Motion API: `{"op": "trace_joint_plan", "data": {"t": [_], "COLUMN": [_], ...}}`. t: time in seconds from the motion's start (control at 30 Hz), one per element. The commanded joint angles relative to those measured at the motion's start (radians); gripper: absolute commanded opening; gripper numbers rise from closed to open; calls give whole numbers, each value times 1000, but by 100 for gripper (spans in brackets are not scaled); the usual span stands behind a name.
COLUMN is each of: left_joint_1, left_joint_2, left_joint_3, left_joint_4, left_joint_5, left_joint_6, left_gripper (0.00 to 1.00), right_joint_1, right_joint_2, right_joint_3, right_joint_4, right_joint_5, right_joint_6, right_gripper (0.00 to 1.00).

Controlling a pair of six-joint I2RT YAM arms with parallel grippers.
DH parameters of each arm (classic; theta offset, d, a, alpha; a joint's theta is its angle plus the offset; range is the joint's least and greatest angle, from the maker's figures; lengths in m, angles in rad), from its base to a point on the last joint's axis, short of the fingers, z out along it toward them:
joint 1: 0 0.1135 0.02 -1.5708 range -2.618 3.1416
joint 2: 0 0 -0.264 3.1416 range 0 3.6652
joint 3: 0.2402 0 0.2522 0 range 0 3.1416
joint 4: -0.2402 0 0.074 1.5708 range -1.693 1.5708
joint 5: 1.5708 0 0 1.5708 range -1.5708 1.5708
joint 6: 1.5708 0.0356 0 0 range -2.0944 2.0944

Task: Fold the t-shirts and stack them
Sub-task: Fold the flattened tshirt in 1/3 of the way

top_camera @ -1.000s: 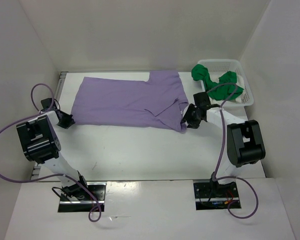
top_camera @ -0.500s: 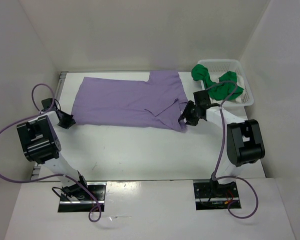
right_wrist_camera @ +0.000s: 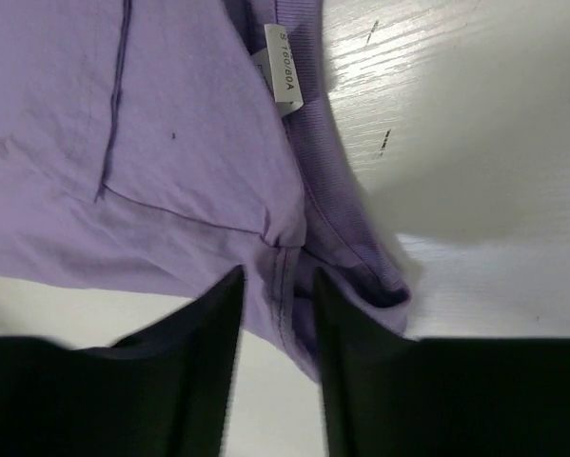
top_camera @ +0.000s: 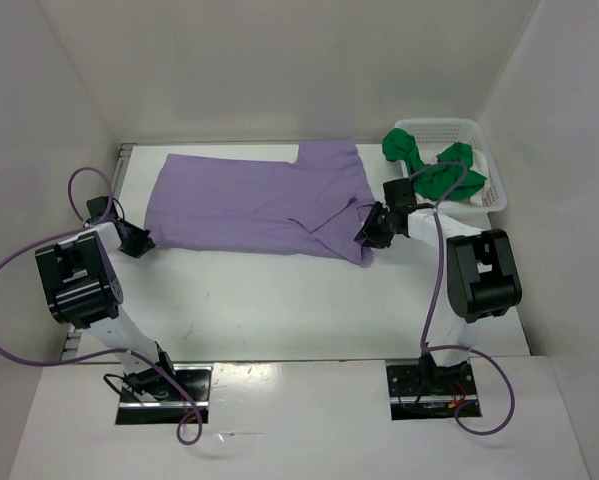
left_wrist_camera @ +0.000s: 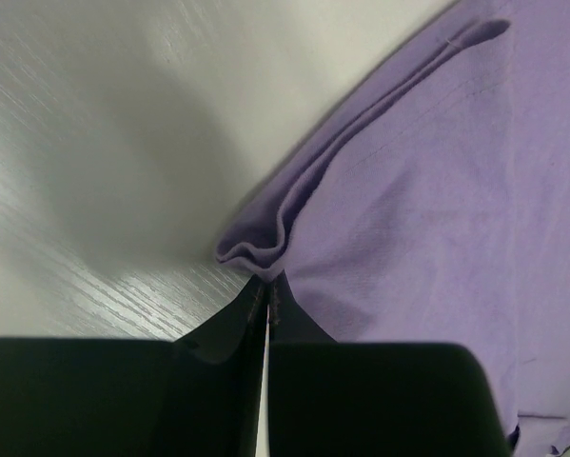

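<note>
While the lavender t-shirt [top_camera: 259, 200] lies spread flat across the far half of the tabletop, the left gripper [left_wrist_camera: 268, 290] pinches a bunched fold at its left edge, fingers pressed together. At the shirt's right edge, by the size label [right_wrist_camera: 283, 71], the right gripper [right_wrist_camera: 277, 281] stands slightly parted, cloth between its fingers. A green t-shirt [top_camera: 444, 175] lies crumpled in the white mesh basket [top_camera: 494, 195] at the far right corner.

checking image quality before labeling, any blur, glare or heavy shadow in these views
top external: sharp, even light, only faint shadows by the lavender shirt; left wrist: left gripper dark and blurred, broad soft shadow on the table; right wrist: right gripper blurred, size label crisp
</note>
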Motion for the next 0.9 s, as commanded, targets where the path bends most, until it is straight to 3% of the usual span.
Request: {"op": "trace_joint_plan", "data": {"t": [0.0, 0.03, 0.13, 0.33, 0.47, 0.63, 0.7, 0.73, 0.77, 0.87], "left_joint_1": [-12, -12, -12, -12, -12, -12, -12, -12, -12, -12], "left_joint_2": [-32, -32, -32, -32, -32, -51, -61, -73, -94, -157], "left_joint_3": [-12, -12, -12, -12, -12, -22, -22, -22, -22, -22], "left_joint_4": [7, 7, 7, -2, -11, -20, -20, -31, -31, -40], "left_joint_5": [17, 17, 17, 17, 8, -12, -12, -21, -21, -12], "left_joint_6": [20, 20, 20, 20, 20, 20, 20, 10, 10, -1], "left_gripper": [0, 0, 0, 0, 0, 1, 6, 9, 12, 28], "right_joint_1": [7, 7, 7, -2, -2, -2, -2, -2, -2, -2], "right_joint_2": [19, 19, 19, 105, 140, 153, 107, 87, 65, -40], "right_joint_3": [50, 60, 103, 243, 243, 232, 232, 232, 222, 180], "right_joint_4": [50, 50, 60, 6, -3, -29, -45, -68, -80, -112], "right_joint_5": [-2, -2, 30, 129, 161, 225, 245, 245, 245, 245], "right_joint_6": [1, 1, 10, -42, -63, -63, -63, -63, -63, -63], "right_gripper": [34, 23, 9, 4, 4, 13, 19, 34, 40, 49]}}
